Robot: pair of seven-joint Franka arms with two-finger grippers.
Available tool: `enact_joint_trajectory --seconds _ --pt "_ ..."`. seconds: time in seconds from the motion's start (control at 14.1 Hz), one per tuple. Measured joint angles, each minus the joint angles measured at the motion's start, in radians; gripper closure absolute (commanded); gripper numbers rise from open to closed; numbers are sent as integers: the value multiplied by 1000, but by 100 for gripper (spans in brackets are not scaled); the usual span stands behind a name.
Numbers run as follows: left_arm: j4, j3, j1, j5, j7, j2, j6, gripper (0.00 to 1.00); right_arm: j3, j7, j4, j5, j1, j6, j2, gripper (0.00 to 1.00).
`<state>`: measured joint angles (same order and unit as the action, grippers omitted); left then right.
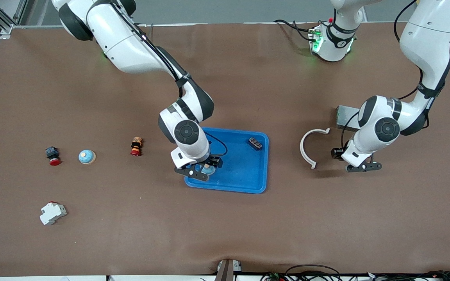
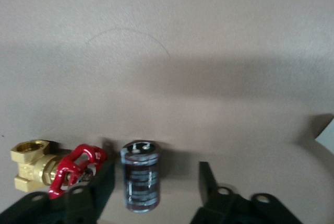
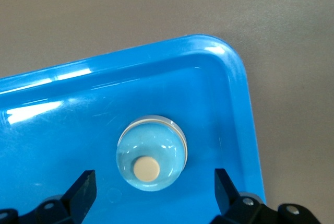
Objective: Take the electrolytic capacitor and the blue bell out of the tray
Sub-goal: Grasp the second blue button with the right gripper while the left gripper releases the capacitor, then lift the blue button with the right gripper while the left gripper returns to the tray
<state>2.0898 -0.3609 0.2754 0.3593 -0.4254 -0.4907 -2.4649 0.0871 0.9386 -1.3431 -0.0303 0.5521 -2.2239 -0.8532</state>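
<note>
The right tool hangs low over the corner of the blue tray that lies nearest the front camera at the right arm's end, its fingers spread wide and holding nothing. Between them, apart from both, the pale blue bell sits upright on the tray floor, close to the tray's rounded corner. A small dark block lies in the tray's corner farthest from the bell. The left tool is low over the brown worktop toward the left arm's end, its fingers parted, with the dark capacitor lying on its side on the worktop between them, touched by neither. Just beside the capacitor lies a brass valve with a red handle. A white curved strip lies between the tray and the left tool. Toward the right arm's end a second bell, two red-capped push buttons and a white breaker rest on the worktop.
</note>
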Motion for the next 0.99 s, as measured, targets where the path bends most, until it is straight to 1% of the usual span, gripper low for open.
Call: enact_joint_trajectory --seconds 0.07,0.14,0.21,0.28,0.35,0.64,0.78,0.99 --pt "-6 -2 1 1 -10 8 19 0 -5 1 4 -1 2 0 -5 0" --pt "-14 -8 1 1 -14 21 49 0 -14 1 7 -2 7 0 -10 11" --pt "-21 -17 1 1 -18 39 86 0 -22 1 12 -4 12 0 -13 25" --pt "-25 -28 1 1 -23 60 126 0 -27 1 14 -10 18 0 -15 25" --pt "-30 -42 2 -2 -28 82 170 0 -30 1 15 -14 23 0 -16 22" --pt "-82 -115 2 -59 -84 147 368 0 -34 3 16 -20 29 0 -16 18" --pt "-112 -159 1 -80 -142 164 436 0 -35 4 16 -23 30 0 -18 14" --pt "-158 -221 0 -119 -230 172 516 0 -35 9 16 -25 33 0 -23 14"
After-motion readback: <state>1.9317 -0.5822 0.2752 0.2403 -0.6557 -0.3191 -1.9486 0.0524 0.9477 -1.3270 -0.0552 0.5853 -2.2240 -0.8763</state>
